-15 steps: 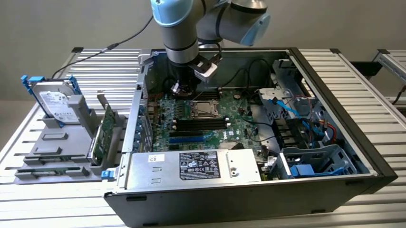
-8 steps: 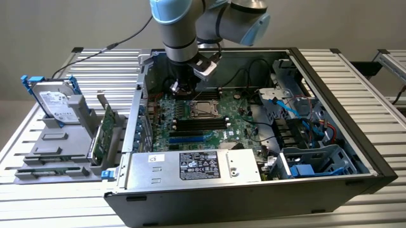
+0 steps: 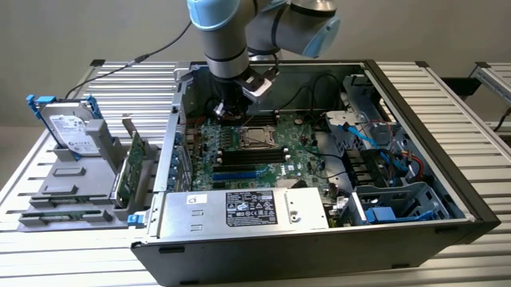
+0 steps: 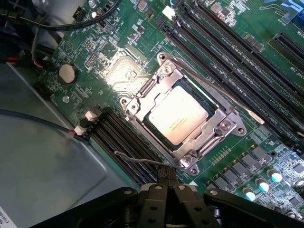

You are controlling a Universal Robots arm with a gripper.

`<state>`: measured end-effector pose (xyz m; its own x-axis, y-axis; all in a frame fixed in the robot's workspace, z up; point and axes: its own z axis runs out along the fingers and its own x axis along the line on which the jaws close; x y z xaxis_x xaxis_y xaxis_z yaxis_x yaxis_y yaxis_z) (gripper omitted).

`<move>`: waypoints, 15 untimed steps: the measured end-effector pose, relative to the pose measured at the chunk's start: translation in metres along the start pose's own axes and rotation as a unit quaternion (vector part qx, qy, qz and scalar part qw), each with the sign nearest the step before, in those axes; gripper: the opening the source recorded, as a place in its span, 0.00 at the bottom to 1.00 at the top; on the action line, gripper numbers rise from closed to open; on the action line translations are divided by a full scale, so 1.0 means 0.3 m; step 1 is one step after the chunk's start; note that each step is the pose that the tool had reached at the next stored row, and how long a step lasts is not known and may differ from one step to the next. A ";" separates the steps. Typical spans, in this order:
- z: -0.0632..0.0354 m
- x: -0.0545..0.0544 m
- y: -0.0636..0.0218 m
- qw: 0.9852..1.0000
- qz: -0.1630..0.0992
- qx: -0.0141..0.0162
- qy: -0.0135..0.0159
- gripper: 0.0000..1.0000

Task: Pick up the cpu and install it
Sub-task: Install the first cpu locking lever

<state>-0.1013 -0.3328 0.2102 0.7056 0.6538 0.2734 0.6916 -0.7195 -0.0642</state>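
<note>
While seated, cpu [image 4: 178,115] below pincer [image 4: 166,186]

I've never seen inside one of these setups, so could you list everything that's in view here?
computer case: one, black, open on the slatted table
motherboard: one, green, inside the case
cpu: one, dull silver, seated in the metal socket frame
power supply: one, silver with a black label, at the case's near edge
hard drive: one, silver with a blue bracket, upright on the grey rack at the exterior view's left
green cards: at least two, standing on edge beside the case
robot arm: one, grey and light blue, reaching into the case
fingers: black, shut, empty, above the motherboard
</note>
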 end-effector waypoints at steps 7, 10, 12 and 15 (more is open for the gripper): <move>-0.004 -0.019 -0.010 1.000 0.009 -0.002 0.001 0.11; -0.005 -0.019 -0.010 1.000 0.024 -0.007 0.002 0.11; -0.005 -0.019 -0.010 0.999 0.038 -0.011 0.003 0.11; -0.004 -0.019 -0.010 0.998 0.058 -0.017 0.004 0.11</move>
<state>-0.1076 -0.3345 0.2101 0.7795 0.5636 0.2735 0.5994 -0.7979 -0.0643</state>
